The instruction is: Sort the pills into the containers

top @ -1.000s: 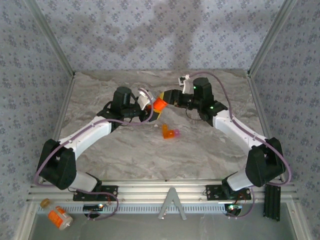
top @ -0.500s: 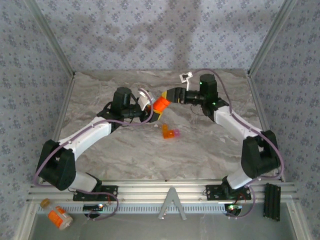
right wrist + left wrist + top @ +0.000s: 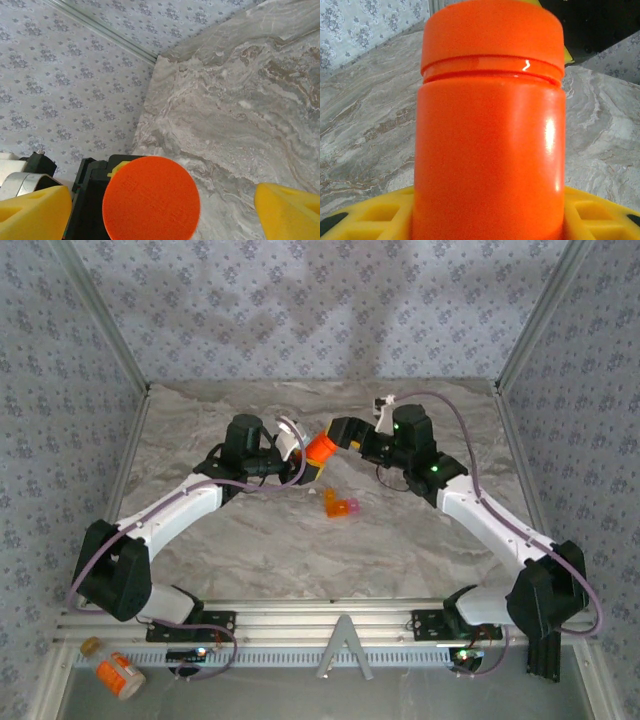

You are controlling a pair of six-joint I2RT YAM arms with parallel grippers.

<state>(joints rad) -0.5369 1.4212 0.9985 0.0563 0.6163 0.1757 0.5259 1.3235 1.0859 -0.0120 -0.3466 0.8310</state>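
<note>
My left gripper (image 3: 313, 457) is shut on the orange pill bottle (image 3: 321, 446) and holds it above the table's middle back. In the left wrist view the bottle (image 3: 490, 160) stands between my yellow fingers (image 3: 365, 215), with its orange cap (image 3: 492, 35) on top. My right gripper (image 3: 342, 430) is open just right of the cap. In the right wrist view the cap (image 3: 151, 197) faces me end on, and the yellow fingertips (image 3: 290, 212) stand wide on either side, apart from it. The tiny orange box with a pink end (image 3: 340, 505) lies on the table. The pills are out of view.
An orange bottle with a white label (image 3: 118, 675) lies beyond the near rail at the bottom left. Patterned walls and metal posts (image 3: 115, 350) close in the marble table (image 3: 300, 550) at the back and sides.
My right gripper has let go of the bottle's cap and opened wide. Its arm swung a little around the cap. The left arm and the bottle stayed put.
</note>
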